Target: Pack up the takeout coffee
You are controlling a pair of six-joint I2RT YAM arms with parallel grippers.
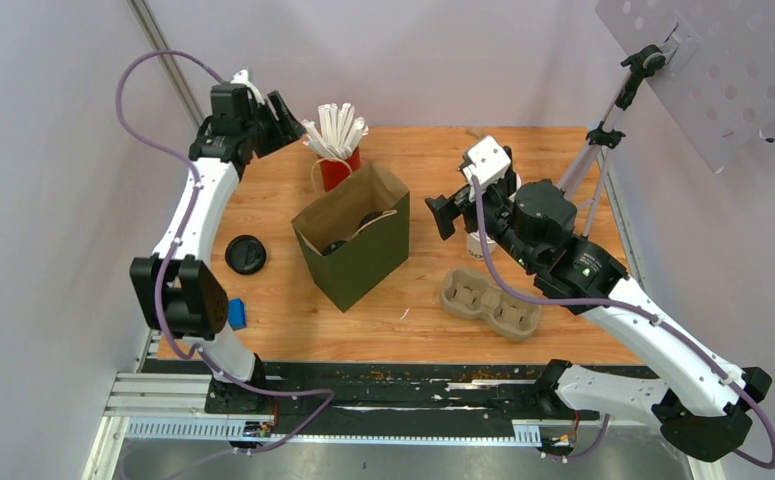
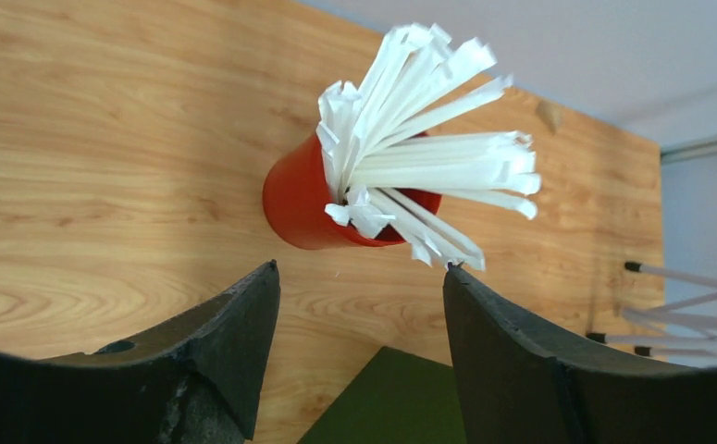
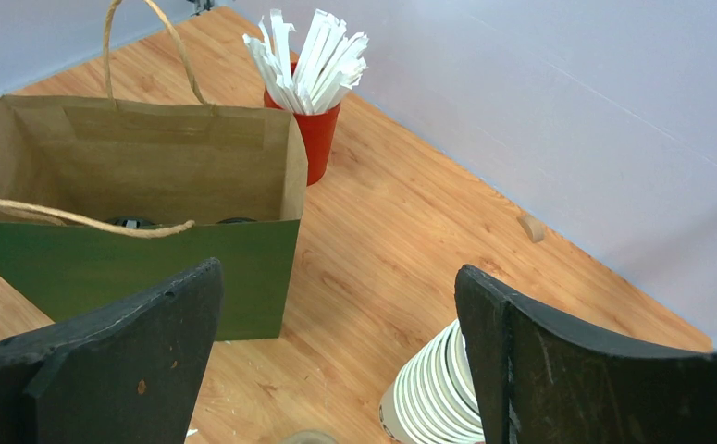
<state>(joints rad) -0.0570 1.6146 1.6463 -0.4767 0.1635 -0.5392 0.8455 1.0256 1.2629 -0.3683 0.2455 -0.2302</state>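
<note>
The left end effector (image 2: 359, 270) and right end effector (image 3: 339, 268) are hanging spread. Left should probably be pinching one white wrapped straw (image 2: 447, 171) gently.

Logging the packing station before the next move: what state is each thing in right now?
Green paper bag with twine handles: upright, open.
Black-lidded takeout cups: inside bag, only lids show.
Brown pulp cup carrier: empty.
Round black plastic lid: lying loose, on no cup.
Red cup of white wrapped straws: upright, full.
Stack of white paper cups: nested.
Left gripper: open, empty.
Right gripper: open, empty.
</note>
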